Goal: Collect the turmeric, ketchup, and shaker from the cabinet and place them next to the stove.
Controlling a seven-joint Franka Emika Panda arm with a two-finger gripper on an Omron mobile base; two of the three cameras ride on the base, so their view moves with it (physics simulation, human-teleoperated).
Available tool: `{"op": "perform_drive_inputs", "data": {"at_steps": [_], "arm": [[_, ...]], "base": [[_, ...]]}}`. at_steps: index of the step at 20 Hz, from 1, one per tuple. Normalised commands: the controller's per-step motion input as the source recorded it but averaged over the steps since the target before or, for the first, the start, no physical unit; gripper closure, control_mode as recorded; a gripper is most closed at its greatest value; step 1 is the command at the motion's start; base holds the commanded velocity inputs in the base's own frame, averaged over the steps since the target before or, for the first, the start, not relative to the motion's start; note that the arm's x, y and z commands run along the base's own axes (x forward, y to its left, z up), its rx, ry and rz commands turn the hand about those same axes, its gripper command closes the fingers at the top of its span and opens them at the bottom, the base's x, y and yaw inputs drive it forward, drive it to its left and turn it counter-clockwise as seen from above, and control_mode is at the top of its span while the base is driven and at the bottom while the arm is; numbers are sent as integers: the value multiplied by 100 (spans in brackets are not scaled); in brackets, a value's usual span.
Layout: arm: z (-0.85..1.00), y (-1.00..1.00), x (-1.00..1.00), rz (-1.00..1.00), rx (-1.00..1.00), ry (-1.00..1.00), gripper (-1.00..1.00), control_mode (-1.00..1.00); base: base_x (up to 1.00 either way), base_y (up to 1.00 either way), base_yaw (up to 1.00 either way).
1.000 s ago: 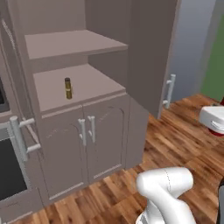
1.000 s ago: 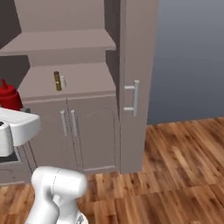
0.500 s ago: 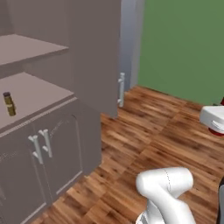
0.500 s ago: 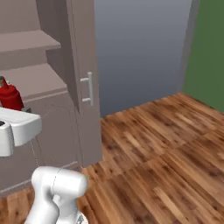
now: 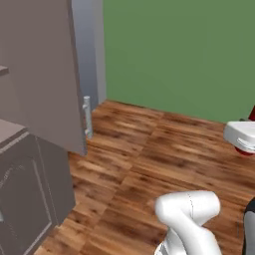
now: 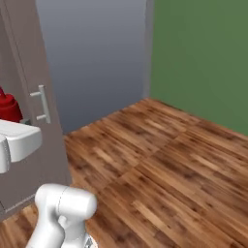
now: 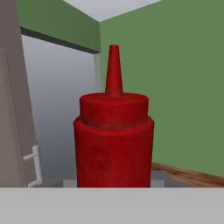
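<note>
While ketchup (image 7: pixel 113 140) hides its fingertips | tool clamped on bottle | cabinet (image 5: pixel 30 149) cut off

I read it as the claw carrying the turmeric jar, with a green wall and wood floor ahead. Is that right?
Not quite. The claw carries the ketchup, a red squeeze bottle with a pointed nozzle, not the turmeric; the hand view shows it upright right in front of the camera. The green wall and wood floor ahead are as you say.

1 ketchup (image 7: pixel 113 140), 1 cabinet (image 5: pixel 35 164).
</note>
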Motion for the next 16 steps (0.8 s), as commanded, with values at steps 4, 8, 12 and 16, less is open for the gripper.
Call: {"op": "perform_drive_inputs", "data": {"at_steps": [4,8,12,16], "arm": [[0,0,0,0,0,0,100,100],[0,0,0,0,0,0,100,100],[0,0,0,0,0,0,100,100],[0,0,0,0,0,0,100,100]], "base": [[47,-72,-34],[52,-50,-44],[47,-31,-52],[51,-20,-55]]}}
